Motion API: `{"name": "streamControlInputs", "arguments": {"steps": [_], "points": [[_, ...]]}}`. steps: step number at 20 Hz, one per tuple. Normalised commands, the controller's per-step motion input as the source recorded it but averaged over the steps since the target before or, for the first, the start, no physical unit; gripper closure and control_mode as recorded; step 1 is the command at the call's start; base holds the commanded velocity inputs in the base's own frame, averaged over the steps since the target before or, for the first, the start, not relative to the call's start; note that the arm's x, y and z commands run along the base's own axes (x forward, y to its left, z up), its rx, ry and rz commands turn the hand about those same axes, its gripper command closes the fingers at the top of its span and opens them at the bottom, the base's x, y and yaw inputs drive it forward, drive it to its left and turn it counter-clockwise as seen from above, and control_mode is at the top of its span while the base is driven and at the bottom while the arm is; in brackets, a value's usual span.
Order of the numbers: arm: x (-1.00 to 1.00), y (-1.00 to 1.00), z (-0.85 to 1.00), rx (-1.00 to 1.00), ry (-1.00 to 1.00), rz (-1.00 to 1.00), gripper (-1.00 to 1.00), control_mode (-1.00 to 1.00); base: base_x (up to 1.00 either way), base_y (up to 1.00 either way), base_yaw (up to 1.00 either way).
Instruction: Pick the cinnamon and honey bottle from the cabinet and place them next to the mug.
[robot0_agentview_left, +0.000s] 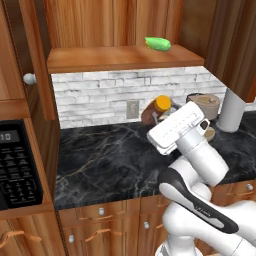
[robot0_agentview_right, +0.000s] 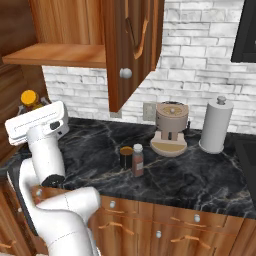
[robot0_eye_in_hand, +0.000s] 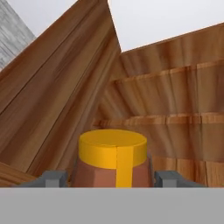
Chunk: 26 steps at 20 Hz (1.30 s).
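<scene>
The honey bottle (robot0_eye_in_hand: 113, 157), amber with a yellow cap, sits between my gripper's (robot0_eye_in_hand: 113, 178) fingertips (robot0_eye_in_hand: 52, 178), and the gripper is shut on it. In the base views the bottle (robot0_agentview_left: 161, 105) (robot0_agentview_right: 29, 99) hangs above the black counter, below the cabinet's wooden shelf (robot0_agentview_left: 120, 57) (robot0_agentview_right: 55, 54). The cinnamon (robot0_agentview_right: 137, 160), a slim grey-capped shaker of brown powder, stands upright on the counter right beside the small dark mug (robot0_agentview_right: 126, 156). My hand is well to the left of both in the right base view.
A beige coffee machine (robot0_agentview_right: 171, 127) (robot0_agentview_left: 205, 102) and a white paper towel roll (robot0_agentview_right: 215, 125) (robot0_agentview_left: 231, 110) stand at the back of the counter. The open cabinet door (robot0_agentview_right: 132, 50) hangs over the middle. A green item (robot0_agentview_left: 158, 43) lies on the shelf. A microwave (robot0_agentview_left: 17, 165) is at left.
</scene>
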Motion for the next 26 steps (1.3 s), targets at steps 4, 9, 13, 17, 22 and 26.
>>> {"name": "streamControlInputs", "arguments": {"steps": [4,9,13,17,22,26], "points": [[0.2,-0.26,-0.48,0.0,0.06,0.03,1.0,-1.0,0.0,0.0,0.0],[0.28,-0.95,-0.98,0.0,0.13,0.0,1.0,-1.0,0.0,0.0,0.0],[0.07,-0.85,-1.0,-0.01,0.22,0.0,1.0,-1.0,0.0,0.0,0.0],[0.0,-0.14,-0.73,-0.02,0.08,0.04,1.0,-1.0,0.0,0.0,0.0],[0.0,0.0,-0.13,-0.01,0.0,0.02,1.0,-1.0,0.0,0.0,0.0],[-0.13,0.01,-0.98,-0.13,0.09,0.03,1.0,-1.0,0.0,0.0,0.0]]}}
